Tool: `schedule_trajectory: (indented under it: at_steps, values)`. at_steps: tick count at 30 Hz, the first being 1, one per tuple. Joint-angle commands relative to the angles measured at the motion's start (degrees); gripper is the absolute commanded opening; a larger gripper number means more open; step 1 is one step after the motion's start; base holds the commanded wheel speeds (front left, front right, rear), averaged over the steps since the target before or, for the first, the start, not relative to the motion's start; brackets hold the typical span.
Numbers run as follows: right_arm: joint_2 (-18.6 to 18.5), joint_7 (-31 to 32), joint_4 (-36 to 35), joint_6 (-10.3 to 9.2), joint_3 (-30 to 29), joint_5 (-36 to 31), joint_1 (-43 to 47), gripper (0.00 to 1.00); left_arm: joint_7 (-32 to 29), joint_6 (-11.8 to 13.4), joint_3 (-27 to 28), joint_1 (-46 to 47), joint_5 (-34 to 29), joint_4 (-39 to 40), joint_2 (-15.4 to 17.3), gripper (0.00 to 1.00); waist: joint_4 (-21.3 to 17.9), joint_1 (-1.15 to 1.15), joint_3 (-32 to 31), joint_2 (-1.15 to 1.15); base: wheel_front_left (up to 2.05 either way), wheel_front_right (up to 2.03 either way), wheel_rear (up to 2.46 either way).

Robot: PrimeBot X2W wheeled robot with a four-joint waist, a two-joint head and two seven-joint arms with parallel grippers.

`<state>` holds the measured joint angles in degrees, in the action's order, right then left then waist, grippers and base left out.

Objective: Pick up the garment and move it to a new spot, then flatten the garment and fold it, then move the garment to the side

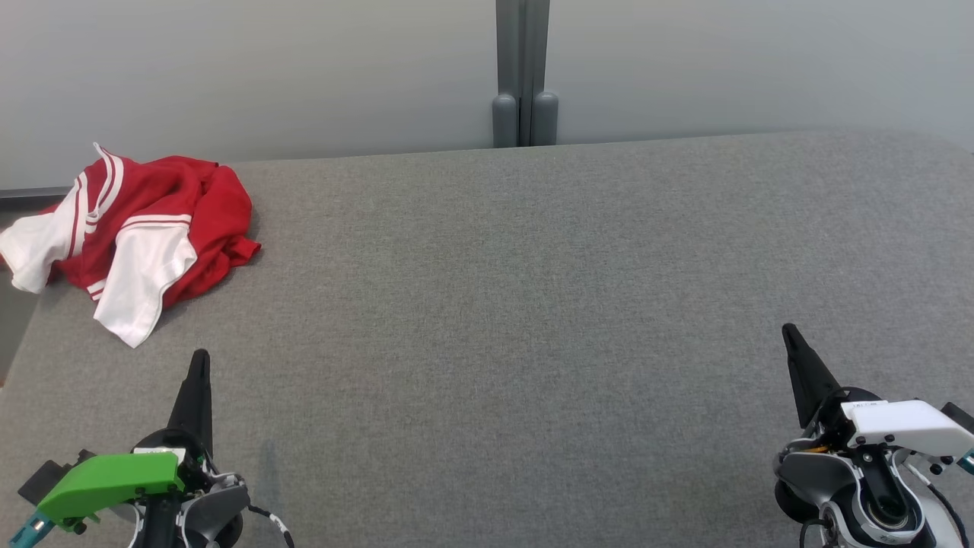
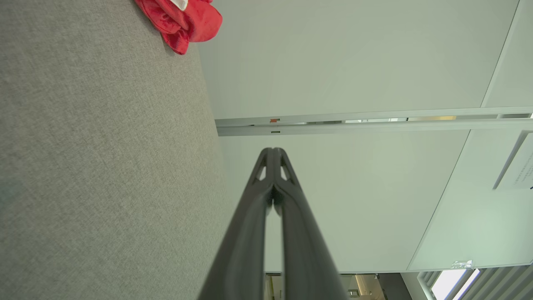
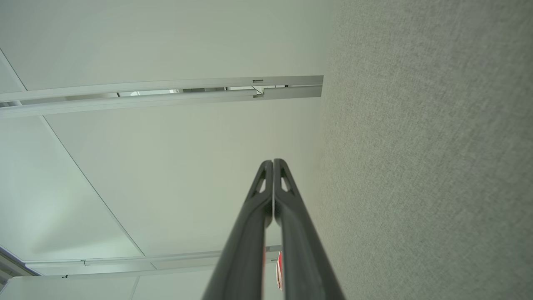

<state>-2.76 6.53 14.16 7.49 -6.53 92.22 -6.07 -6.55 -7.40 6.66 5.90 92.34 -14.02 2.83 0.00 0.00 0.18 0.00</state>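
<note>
Right gripper (image 3: 272,162) rises from bottom centre, fingers pressed together, tips touching, holding nothing. Grey fabric table (image 3: 424,146) on the right. Pale wall (image 3: 166,175) on the left, crossed by a rail (image 3: 166,93).

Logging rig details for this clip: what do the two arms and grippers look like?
Left gripper: two long dark tapered fingers, bright green wrist cover, a black-and-white banded cable. Right gripper: same dark fingers, white wrist cover over grey housing.

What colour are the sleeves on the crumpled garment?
White sleeves on the crumpled red garment; clearest in the head view.
</note>
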Motion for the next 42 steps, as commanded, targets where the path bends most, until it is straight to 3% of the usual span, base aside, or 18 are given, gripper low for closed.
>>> schedule_trajectory:
  at_steps: [1,35,36,42]
  values:
    - [-0.2,0.2,-0.3,0.0,0.0,0.4,-0.3,0.0,-0.1,-0.4,0.0,0.6,0.2,0.1,0.1,0.0,0.0,0.0,0.0,0.0,0.0,0.0,0.0]
    - [-0.2,0.2,-0.3,0.0,0.0,0.4,-0.3,0.0,-0.1,-0.4,0.0,0.7,0.2,0.1,0.1,0.0,0.0,0.0,0.0,0.0,0.0,0.0,0.0]
    - [0.0,0.0,0.0,0.0,0.0,0.0,0.0,1.0,0.0,0.0,0.0,0.0,0.0,0.0,0.0,1.0,0.0,0.0,0.0,0.0,0.0,0.0,0.0]
    - [0.5,-0.4,2.2,-0.02,0.4,-0.2,2.0,1.0,0.5,0.2,-0.7,-1.9,-0.1,-2.2,-0.5,1.0,0.0,0.0,0.0,0.0,0.0,0.0,0.0]
